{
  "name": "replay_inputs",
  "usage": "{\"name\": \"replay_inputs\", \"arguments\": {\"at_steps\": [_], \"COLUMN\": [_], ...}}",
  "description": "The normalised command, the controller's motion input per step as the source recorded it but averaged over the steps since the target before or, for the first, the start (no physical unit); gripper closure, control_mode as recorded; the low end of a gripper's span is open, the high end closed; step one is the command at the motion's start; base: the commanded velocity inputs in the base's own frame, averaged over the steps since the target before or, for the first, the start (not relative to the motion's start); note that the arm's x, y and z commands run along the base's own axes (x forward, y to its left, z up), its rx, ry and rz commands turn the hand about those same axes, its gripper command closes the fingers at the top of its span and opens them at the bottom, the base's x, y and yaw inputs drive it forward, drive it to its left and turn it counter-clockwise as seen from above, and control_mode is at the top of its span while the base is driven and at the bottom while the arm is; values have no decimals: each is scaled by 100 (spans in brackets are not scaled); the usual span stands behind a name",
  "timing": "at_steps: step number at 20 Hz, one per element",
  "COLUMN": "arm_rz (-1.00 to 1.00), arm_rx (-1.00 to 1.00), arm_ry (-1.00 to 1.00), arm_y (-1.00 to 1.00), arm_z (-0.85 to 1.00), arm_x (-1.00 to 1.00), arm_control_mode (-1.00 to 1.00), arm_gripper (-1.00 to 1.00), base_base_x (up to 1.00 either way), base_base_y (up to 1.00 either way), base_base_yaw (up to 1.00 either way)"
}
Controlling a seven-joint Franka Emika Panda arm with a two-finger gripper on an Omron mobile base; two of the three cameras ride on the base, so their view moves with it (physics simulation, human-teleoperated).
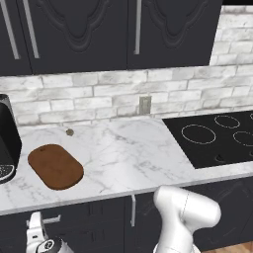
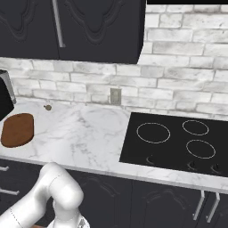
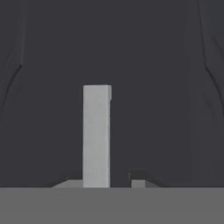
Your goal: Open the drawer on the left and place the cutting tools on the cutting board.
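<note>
Below the counter's left end is the drawer (image 1: 79,217), a flat black front, seemingly closed, with a short silver bar handle (image 1: 51,219). My gripper (image 1: 35,223) reaches up to that handle's left end. In the hand view the handle (image 3: 96,135) runs straight between my two fingertips, and the gripper (image 3: 106,178) has its jaws open on either side of it, against the dark drawer front (image 3: 157,109). The reddish-brown cutting board (image 1: 55,166) (image 2: 18,129) lies bare on the marble counter, left of centre. The cutting tools are hidden.
A black appliance (image 1: 7,138) (image 2: 3,95) stands at the counter's left edge beside the board. A small brown item (image 1: 69,132) lies near the wall. The black cooktop (image 1: 217,138) (image 2: 173,142) takes the right side. A cabinet door with a vertical handle (image 1: 132,210) adjoins the drawer.
</note>
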Motion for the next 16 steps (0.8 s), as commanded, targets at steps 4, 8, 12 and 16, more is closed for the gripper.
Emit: {"name": "replay_inputs", "arguments": {"at_steps": [4,8,12,16], "arm_rz": [5,4,2,0], "arm_rx": [0,0,0,0], "arm_ry": [-18,-15,-6,0], "arm_y": [32,38,36,41], "arm_z": [2,12,14,16], "arm_x": [-16,-39,-66,-86], "arm_control_mode": [-100,-100,-100,-100], "arm_gripper": [100,100,100,100], "base_base_x": [0,0,0,0], "base_base_y": [0,0,0,0], "base_base_yaw": [0,0,0,0]}}
